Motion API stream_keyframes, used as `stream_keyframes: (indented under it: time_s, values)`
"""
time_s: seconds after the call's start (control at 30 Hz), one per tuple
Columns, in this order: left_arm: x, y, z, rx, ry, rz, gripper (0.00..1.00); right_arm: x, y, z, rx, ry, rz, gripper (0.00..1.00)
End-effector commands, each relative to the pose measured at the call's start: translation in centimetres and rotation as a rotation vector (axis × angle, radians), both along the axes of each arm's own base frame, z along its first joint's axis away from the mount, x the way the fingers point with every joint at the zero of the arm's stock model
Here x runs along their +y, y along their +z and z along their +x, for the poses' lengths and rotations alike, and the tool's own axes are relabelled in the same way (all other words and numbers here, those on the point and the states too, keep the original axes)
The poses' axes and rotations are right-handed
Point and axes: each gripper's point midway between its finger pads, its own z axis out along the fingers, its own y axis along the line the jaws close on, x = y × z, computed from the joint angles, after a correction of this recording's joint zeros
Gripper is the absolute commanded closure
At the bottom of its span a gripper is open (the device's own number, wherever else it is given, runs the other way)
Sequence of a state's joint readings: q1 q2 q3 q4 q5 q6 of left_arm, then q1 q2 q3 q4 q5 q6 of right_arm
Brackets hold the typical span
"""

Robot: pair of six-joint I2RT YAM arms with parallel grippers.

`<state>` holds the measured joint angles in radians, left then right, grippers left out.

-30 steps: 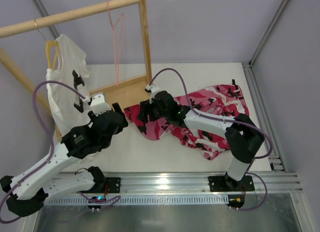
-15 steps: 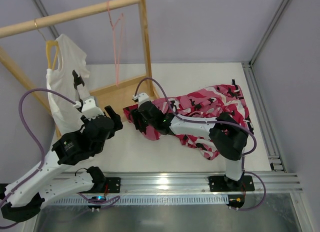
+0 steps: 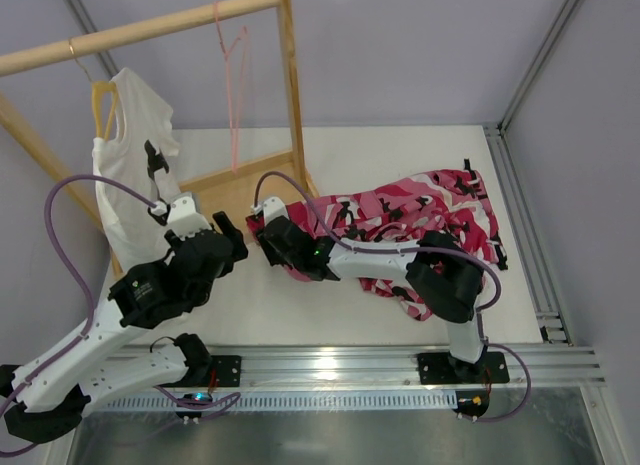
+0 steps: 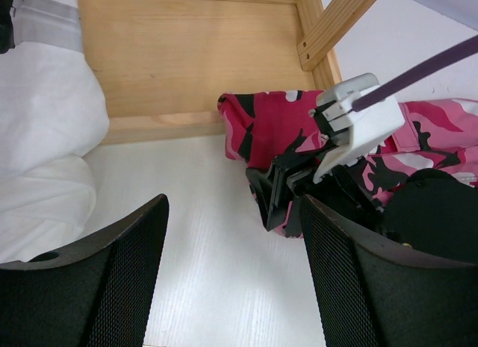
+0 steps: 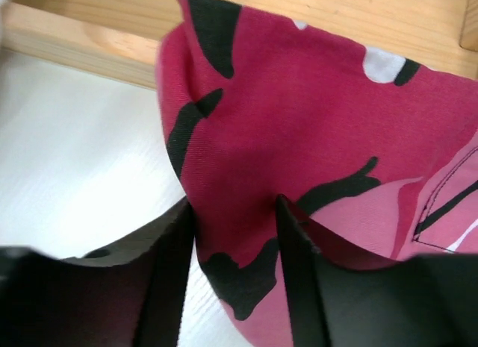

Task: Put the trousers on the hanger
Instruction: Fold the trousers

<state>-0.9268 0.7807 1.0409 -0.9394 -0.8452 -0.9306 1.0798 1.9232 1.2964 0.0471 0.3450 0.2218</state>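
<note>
Right wrist view: right gripper (image 5: 233, 213) open, straddling an edge of the trousers (image 5: 299, 123); left gripper (image 4: 231, 213) open at their nine o'clock.

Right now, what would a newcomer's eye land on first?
The pink camouflage trousers sprawl across the right half of the table, with the right gripper open over their corner nearest the rack. The thin pink hanger hangs bare on the wooden rail behind; a white T-shirt hangs further left.

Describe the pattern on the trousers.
The trousers are camouflage: magenta, pink, white, black. Clearest in the right wrist view.
</note>
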Motion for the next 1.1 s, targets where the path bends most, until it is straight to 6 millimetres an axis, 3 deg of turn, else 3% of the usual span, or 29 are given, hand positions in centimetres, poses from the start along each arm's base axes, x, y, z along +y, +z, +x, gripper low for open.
stream_keyframes:
  time_s: [0.0,0.03,0.13,0.17,0.3,0.33,0.37,0.43,0.47,0.57,0.77,0.93,1.07]
  values:
    - [0.1,0.5,0.4,-0.031,0.027,-0.021,0.28,-0.8,0.3,1.9,-0.064,-0.096,-0.057,0.54]
    - [0.0,0.2,0.4,-0.027,0.024,-0.018,0.28,-1.4,1.1,2.2,-0.078,-0.126,-0.054,0.67]
    - [-0.8,-0.2,0.7,-0.021,-0.004,-0.012,0.28,-4.6,2.0,2.2,-0.097,-0.212,-0.098,0.9]
    - [-1.0,-0.2,0.8,-0.023,-0.017,-0.008,0.28,-5.8,4.2,2.2,-0.103,-0.244,-0.057,0.96]
    - [-3.7,-1.3,1.3,-0.003,-0.109,-0.025,0.28,-12.7,2.6,1.1,0.055,-0.334,-0.044,0.96]
    - [-4.5,-1.8,1.6,0.006,-0.121,-0.022,0.28,-13.9,3.9,0.8,0.085,-0.365,0.035,0.96]
    - [-5.0,-2.1,1.8,0.013,-0.142,-0.009,0.28,-16.6,2.1,0.9,0.139,-0.404,0.033,0.96]
    - [-6.5,-2.4,2.2,0.021,-0.185,-0.019,0.27,-17.9,1.7,0.1,0.22,-0.384,0.112,0.96]
    - [-7.3,-3.1,2.6,0.04,-0.201,-0.001,0.26,-20.0,1.4,0.3,0.234,-0.43,0.144,0.96]
    - [-10.0,-4.1,3.3,0.071,-0.287,0.015,0.25,-23.3,0.2,-0.1,0.28,-0.505,0.116,0.96]
    - [-15.2,-6.8,4.7,0.131,-0.419,0.014,0.23,-28.2,-2.5,-1.4,0.341,-0.689,0.089,0.96]
    - [-17.5,-9.2,5.8,0.193,-0.444,-0.018,0.22,-33.4,-3.5,-2.1,0.359,-0.88,0.167,0.96]
    - [-19.6,-10.4,6.8,0.219,-0.484,-0.087,0.21,-34.8,-3.7,-2.8,0.352,-0.911,0.168,0.96]
